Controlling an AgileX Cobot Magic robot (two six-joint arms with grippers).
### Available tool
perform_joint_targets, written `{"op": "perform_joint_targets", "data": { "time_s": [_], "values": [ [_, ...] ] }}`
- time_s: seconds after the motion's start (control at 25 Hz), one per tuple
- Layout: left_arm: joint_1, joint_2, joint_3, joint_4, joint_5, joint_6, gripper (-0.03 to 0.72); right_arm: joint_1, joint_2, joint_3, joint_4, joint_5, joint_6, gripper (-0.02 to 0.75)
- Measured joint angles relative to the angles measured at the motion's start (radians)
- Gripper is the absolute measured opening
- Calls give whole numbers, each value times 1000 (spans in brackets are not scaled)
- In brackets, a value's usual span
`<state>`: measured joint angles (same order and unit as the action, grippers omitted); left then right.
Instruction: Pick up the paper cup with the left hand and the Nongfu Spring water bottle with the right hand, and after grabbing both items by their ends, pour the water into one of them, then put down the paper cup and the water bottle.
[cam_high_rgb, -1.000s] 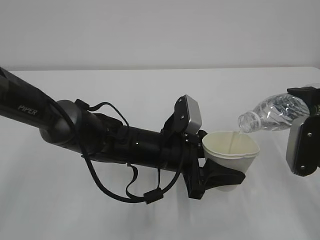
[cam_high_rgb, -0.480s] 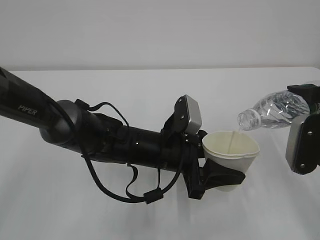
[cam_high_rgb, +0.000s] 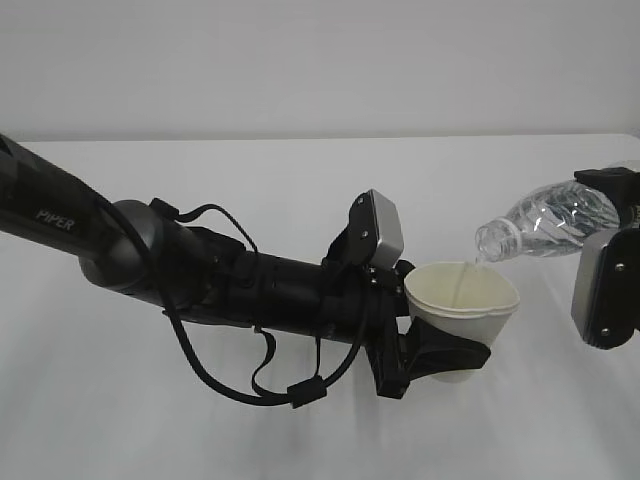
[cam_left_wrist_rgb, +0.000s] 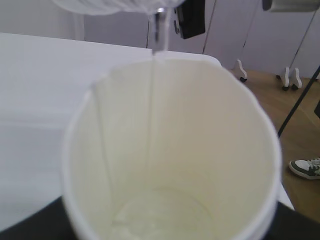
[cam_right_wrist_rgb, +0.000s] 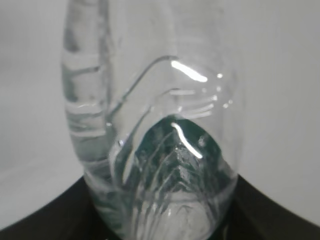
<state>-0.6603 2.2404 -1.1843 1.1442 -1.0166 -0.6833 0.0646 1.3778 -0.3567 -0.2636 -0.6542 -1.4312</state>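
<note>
- nongfu spring water bottle (cam_high_rgb: 555, 222) tilted, long axis running from about 2 o'clock down to 8 o'clock, open neck lowest, just above the far rim of the paper cup (cam_high_rgb: 462, 305).
- thin stream of water (cam_left_wrist_rgb: 151, 100) falling from neck into cup.
- cup upright, mouth toward 12 o'clock, off the white table (cam_high_rgb: 200, 440), clasped low by the left hand (cam_high_rgb: 440, 358).
- right hand (cam_high_rgb: 612, 250) at 3 o'clock edge, clenched on the bottle's base end.

Tilted clear bottle (cam_high_rgb: 545, 222), water (cam_left_wrist_rgb: 151, 100) streaming into upright paper cup (cam_high_rgb: 462, 300)
</note>
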Motion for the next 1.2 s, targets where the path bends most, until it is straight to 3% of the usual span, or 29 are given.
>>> {"op": "perform_joint_targets", "data": {
  "time_s": [1.2],
  "values": [
    [0,0,0,2,0,0,429,0,0,0,-2,0,-8,405]
  ]
}}
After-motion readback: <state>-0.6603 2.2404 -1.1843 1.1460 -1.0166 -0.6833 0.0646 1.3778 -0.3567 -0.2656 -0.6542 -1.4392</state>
